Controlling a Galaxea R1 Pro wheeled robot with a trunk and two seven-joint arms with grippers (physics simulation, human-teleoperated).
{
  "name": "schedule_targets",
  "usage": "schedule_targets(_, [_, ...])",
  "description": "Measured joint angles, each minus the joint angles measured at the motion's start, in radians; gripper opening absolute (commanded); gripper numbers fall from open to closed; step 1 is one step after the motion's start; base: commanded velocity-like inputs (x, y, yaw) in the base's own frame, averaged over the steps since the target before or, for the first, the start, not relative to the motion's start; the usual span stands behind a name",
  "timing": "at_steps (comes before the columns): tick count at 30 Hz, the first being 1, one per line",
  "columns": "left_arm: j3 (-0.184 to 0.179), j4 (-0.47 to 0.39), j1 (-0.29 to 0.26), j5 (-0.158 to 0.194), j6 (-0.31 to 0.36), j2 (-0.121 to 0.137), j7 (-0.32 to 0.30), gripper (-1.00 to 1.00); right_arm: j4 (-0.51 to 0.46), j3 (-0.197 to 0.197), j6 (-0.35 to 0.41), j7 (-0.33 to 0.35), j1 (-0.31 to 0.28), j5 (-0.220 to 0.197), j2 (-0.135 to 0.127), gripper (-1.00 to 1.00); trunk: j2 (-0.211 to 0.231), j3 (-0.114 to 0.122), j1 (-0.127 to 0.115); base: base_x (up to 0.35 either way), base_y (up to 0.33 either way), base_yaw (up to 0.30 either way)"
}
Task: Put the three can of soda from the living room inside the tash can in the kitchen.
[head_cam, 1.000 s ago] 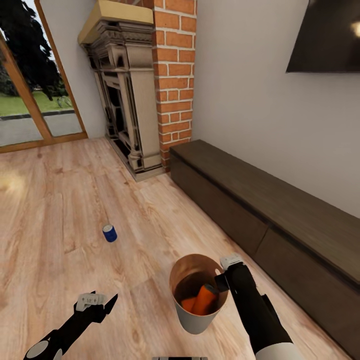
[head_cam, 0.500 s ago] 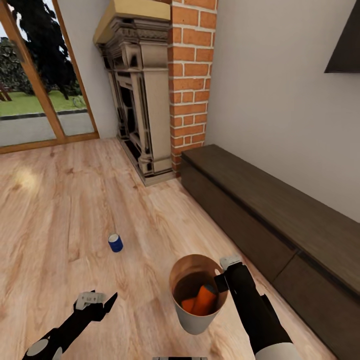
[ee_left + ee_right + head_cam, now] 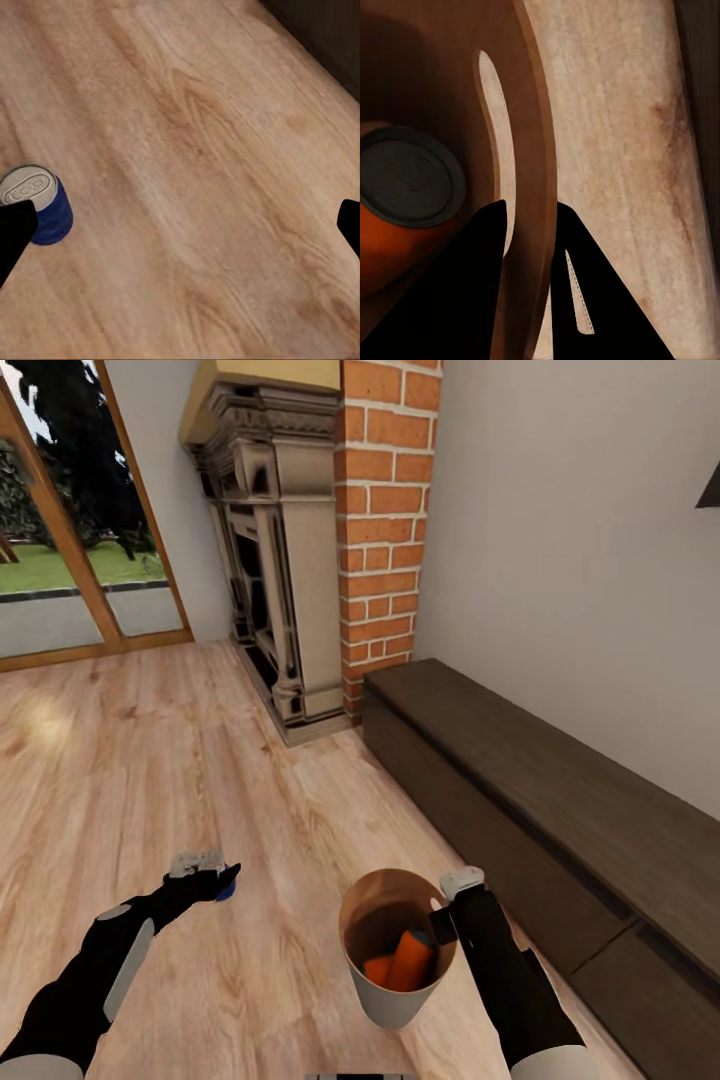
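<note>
- Daylight comes through the glass door (image 3: 60,570) at ten o'clock, leaving a pale glare patch on the floor (image 3: 40,715).
- Room evenly bright, shadows soft.
- Bin (image 3: 395,945) interior dim; wrist views slightly soft.

Pale honey-toned wooden floor (image 3: 150,760) with darker grain streaks and knots runs across the room. At seven o'clock of the head view, a dark blue soda can (image 3: 41,206) with a pale grey top stands on it. At six o'clock, the trash can (image 3: 385,1000) is white outside and coppery brown inside, with orange cans (image 3: 400,958) in it; one shows a dark grey lid, though the shade inside may be darkening it. The arms are black with light grey panels. At twelve o'clock, red-orange brick column (image 3: 385,510) with pale mortar lines, beside a dark brown and beige carved fireplace (image 3: 270,560). At three o'clock, a dark brown low cabinet (image 3: 560,800) against an off-white wall (image 3: 570,560).
</note>
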Motion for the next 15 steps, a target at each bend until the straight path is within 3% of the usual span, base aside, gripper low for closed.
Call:
schedule_targets(5, [0.003,0.037,-0.041,0.0,0.043,0.001,0.043,1.0,0.0,0.0,0.0,0.0,0.0,0.0,0.0,-1.0,0.0,0.0,0.0,0.324,0.0,0.0])
schedule_targets(10, [0.005,0.045,-0.049,0.004,0.071,-0.001,0.131,1.0,0.0,-0.001,0.0,0.0,0.0,0.001,0.0,-1.0,0.0,0.0,0.0,0.324,0.0,0.0])
schedule_targets(15, [0.016,0.047,-0.051,0.005,0.094,-0.001,0.151,1.0,0.0,-0.001,0.0,-0.001,0.0,0.007,-0.001,-1.0,0.0,0.0,0.0,0.216,0.0,0.03])
